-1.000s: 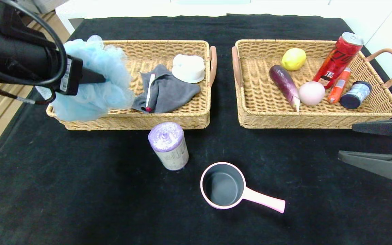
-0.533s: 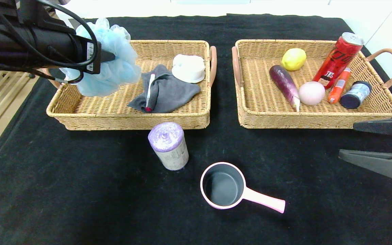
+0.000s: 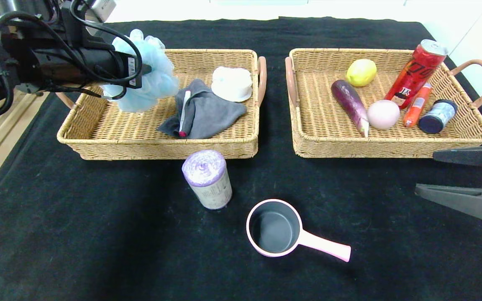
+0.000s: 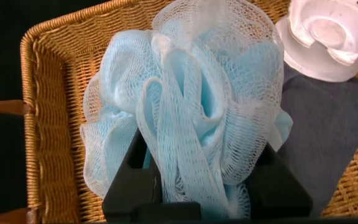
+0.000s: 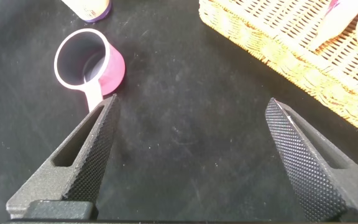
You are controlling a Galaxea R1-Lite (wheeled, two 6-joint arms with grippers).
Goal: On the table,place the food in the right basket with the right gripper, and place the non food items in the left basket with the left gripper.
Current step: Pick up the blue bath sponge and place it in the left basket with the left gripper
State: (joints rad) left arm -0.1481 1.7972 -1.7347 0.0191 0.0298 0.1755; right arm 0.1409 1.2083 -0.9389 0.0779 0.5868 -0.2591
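Blue mesh bath pouf, clamped in the left gripper over the left basket (upper left), may snag its netting on release.

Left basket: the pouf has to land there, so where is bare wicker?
In the left basket, bare weave runs along the near wall, left of the grey cloth, below the pouf held by the left tool. The far right corner is crowded by the white cup.
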